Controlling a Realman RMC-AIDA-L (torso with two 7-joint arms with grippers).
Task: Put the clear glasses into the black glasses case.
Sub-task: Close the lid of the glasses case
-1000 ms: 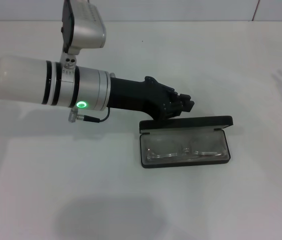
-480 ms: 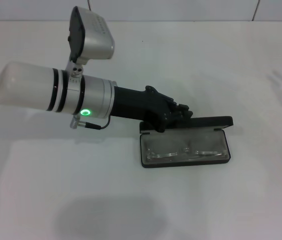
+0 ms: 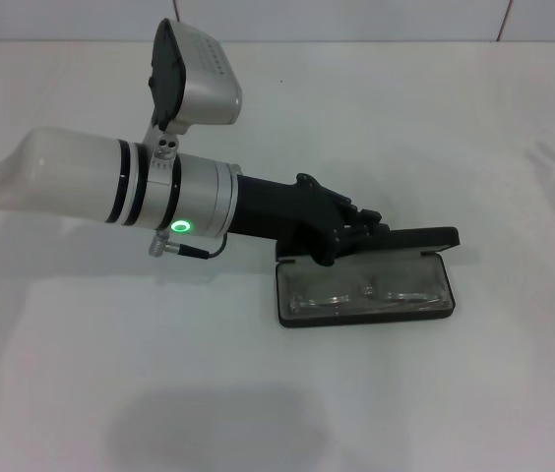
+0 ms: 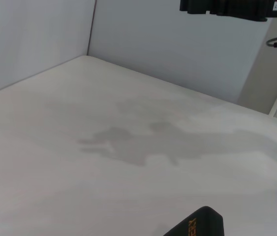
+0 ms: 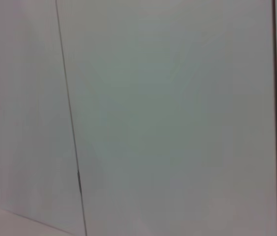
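Clear glasses (image 3: 364,293) already inside the open black glasses case (image 3: 442,313), left gripper (image 3: 368,228) at its raised lid, fingers nearly closed, closing apparently left.

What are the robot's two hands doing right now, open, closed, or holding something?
Left gripper: at the back lid edge of the black glasses case; nearly closed.
Right gripper: not in view.
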